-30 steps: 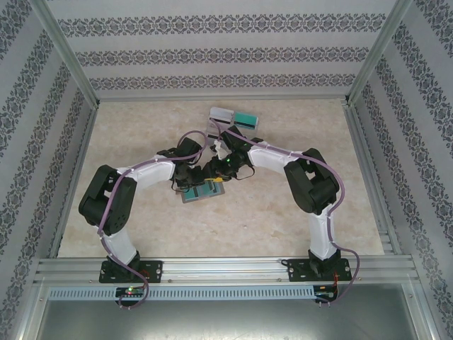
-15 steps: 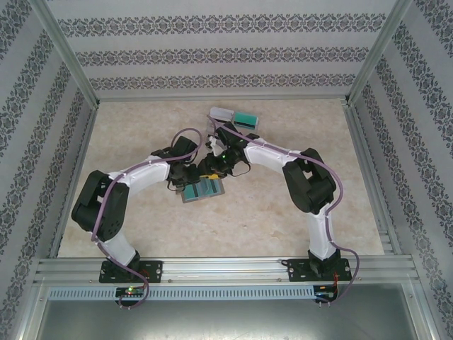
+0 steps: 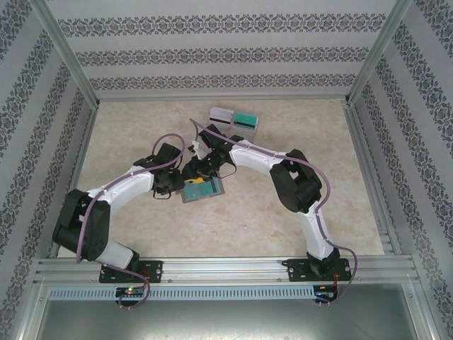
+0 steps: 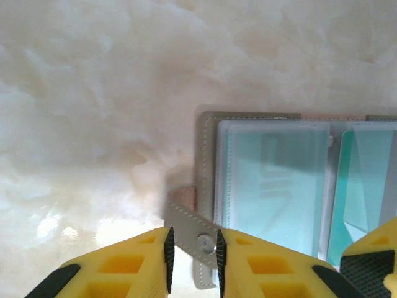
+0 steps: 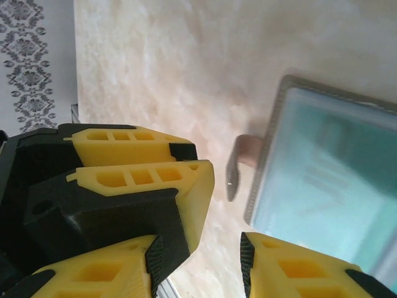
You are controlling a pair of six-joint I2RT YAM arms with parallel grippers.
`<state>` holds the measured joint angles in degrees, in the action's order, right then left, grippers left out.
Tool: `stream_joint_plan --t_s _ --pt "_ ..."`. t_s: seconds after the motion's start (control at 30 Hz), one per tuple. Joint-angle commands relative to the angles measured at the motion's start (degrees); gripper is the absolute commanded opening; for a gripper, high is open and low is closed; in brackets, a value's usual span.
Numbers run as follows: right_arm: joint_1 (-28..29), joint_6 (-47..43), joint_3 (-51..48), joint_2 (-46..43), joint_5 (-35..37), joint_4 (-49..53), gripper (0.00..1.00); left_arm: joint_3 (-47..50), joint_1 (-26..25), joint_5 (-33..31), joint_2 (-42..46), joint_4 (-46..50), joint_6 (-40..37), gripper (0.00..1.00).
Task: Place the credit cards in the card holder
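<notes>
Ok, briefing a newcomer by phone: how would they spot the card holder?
On the marbled beige table, look near the middle. The card holder lies flat and open: grey-edged, teal cards sleeved inside, a snap strap at its side, unlike the card rack farther back.

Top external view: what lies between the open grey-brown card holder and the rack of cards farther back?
The right gripper and its black wrist lie there, as the top view shows.
</notes>
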<state>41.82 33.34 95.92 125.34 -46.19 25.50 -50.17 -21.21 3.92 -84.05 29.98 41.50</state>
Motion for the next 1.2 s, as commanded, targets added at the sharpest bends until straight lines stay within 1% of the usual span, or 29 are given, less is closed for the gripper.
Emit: stream_joint_plan --t_s 0.0,0.1,0.2,0.33,0.4,0.5,0.57,0.63,0.7,0.8,0.83,0.9,0.93,1.03,1.07,1.13,1.17 --pt "1.7 1.4 2.6 1.8 -1.8 -5.1 0.42 2.1 0.2 4.9 2.9 -2.1 0.9 0.27" --pt "1.2 0.9 1.9 0.6 -1.3 -5.0 0.42 3.3 1.3 4.9 4.3 -2.1 0.8 0.27" --pt "-0.6 -0.5 0.8 -1.8 -0.4 -4.1 0.42 2.6 1.7 4.7 3.8 -1.9 0.0 0.28" --pt "-6.2 -6.6 -1.5 -7.2 4.7 0.2 0.42 -1.2 2.2 4.9 1.1 -2.3 -2.1 0.28" --pt "-10.1 -11.7 -1.9 -9.8 9.9 4.1 0.42 -5.3 2.3 5.3 -2.3 -2.7 -4.2 0.30" --pt "-14.9 -20.2 -0.6 -12.4 20.3 9.2 0.42 -12.4 2.5 6.9 -8.6 -3.3 -6.8 0.35" --pt "-16.8 -25.4 0.8 -13.2 27.8 11.0 0.42 -17.0 2.6 8.2 -12.9 -4.4 -7.9 0.36" --pt "-17.6 -30.9 2.5 -12.9 35.8 11.9 0.42 -21.5 2.9 8.4 -17.1 -4.8 -9.0 0.37" --pt "-17.8 -36.2 5.2 -11.5 41.2 13.1 0.42 -26.6 3.9 10.3 -21.3 -5.0 -9.5 0.38" --pt "-18.2 -42.1 7.2 -9.6 42.2 13.3 0.43 -33.0 5.4 12.9 -26.3 -5.6 -9.7 0.39" --pt "-18.2 -43.4 7.5 -9.1 41.6 13.2 0.43 -35.0 5.7 13.1 -27.9 -5.2 -9.9 0.39" --pt "-18.2 -46.1 8.6 -7.8 37.5 14.1 0.44 -38.4 6.1 13.7 -30.5 -5.0 -9.9 0.39" --pt "-17.9 -47.0 8.5 -7.3 37.6 13.8 0.46 -39.4 6.2 14.3 -31.4 -5.2 -9.7 0.39" --pt "-16.1 -51.3 7.1 -5.6 45.1 12.4 0.46 -41.1 6.3 16.6 -33.3 -5.9 -8.9 0.39" --pt "-15.8 -52.1 6.9 -5.0 46.2 11.9 0.46 -40.8 6.3 17.0 -33.5 -6.5 -8.6 0.39" --pt "-15.4 -53.1 6.5 -4.2 46.0 10.9 0.46 -40.2 6.3 17.7 -33.5 -7.2 -8.2 0.39" --pt "-15.0 -53.8 5.9 -4.1 47.3 10.0 0.46 -40.0 6.3 17.8 -33.3 -7.2 -8.2 0.39"
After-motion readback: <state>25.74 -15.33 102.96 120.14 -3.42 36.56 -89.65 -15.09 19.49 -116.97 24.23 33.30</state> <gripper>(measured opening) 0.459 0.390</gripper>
